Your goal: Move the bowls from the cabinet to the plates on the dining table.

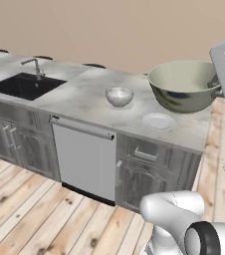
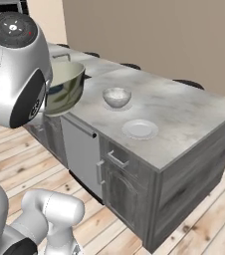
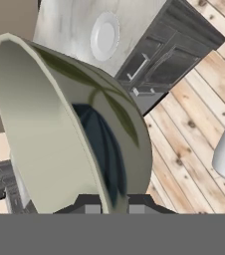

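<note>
Marble desk (image 1: 87,97) runs across the middle of the left base view. Your hand (image 3: 115,206) is clamped on the rim of the cream-rimmed greenish bowl (image 1: 184,84), fingers pinching its wall at the bottom of the hand view, where the bowl rises from the fingertips and tilts to the left. In the left base view you see that bowl at the right of the frame, held in the air above the desk's right end. The empty plate (image 1: 158,121) lies below it and slightly to the left, near the desk's front edge. The marbled bowl (image 1: 119,96) already sits on the other plate, just right of centre. The sink (image 1: 25,85) is at the far left.
</note>
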Motion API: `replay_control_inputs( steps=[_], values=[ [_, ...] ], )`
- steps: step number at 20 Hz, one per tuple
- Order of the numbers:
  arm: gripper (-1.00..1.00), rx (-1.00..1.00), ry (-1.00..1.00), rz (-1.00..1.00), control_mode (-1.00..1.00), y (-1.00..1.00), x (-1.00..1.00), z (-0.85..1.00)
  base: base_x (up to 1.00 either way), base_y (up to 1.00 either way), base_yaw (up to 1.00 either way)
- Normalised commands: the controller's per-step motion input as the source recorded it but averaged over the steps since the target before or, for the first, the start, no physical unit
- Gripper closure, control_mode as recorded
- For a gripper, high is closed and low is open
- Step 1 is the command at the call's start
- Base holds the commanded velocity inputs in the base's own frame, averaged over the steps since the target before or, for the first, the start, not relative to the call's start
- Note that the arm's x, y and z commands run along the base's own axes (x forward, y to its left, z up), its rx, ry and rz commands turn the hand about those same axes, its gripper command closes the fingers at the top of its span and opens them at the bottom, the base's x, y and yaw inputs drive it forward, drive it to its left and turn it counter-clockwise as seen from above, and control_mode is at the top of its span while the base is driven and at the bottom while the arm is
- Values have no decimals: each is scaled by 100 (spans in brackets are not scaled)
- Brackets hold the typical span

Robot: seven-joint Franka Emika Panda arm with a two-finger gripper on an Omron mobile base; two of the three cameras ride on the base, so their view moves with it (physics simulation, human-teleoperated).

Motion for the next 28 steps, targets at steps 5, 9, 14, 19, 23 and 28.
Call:
replay_control_inputs(
  steps=[5,9,14,19,23,28],
  values=[
    [100,0,0,0,100,0,0,0,38,-2,4],
    [100,0,0,0,100,0,0,0,53,-14,3],
    [100,0,0,0,100,0,0,0,57,-17,3],
    [100,0,0,0,100,0,0,0,54,-7,2],
    [100,0,0,0,100,0,0,0,53,0,0],
    [100,0,0,0,100,0,0,0,59,1,0]
  ],
)
